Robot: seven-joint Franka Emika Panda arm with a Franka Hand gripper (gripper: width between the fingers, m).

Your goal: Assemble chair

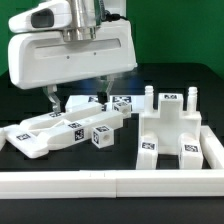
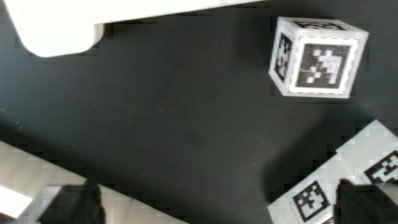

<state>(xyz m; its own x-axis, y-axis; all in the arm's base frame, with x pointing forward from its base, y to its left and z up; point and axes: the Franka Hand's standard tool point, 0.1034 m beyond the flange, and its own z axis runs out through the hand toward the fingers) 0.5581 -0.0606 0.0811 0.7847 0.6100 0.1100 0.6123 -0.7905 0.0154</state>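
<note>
The gripper (image 1: 77, 97) hangs low over the table (image 1: 118, 160), above the end of the parts group that lies toward the exterior view's left. Its jaws stand fully apart and hold nothing. In the wrist view the gripper (image 2: 196, 210) shows black table (image 2: 178, 120), part of a white rail and part of a tagged piece between its two dark fingertips (image 2: 63, 207). The chair parts (image 1: 45, 135) are loose and unassembled, and all lie on the table inside the white border rail (image 1: 110, 183). Toward the exterior view's left lies a cluster of flat white pieces (image 1: 40, 138), tagged on their upper faces. Just beside this cluster, toward the middle, stands a small tagged block (image 1: 100, 138). Behind that block, a tagged bar (image 1: 121, 103) lies on the table near the far finger. Toward the exterior view's right, well apart from the gripper, stands the seat block (image 1: 170, 128), with two pegs pointing upward at its far edge and tags on its faces. In the wrist view, a tagged block (image 2: 317, 58) stands clear of the fingers, a plain white piece (image 2: 80, 25) runs out of frame at one corner, and another tagged piece (image 2: 365, 165) lies near one fingertip. Contact between that piece and the fingertip cannot be determined. None of the parts is held between the fingers.
</note>
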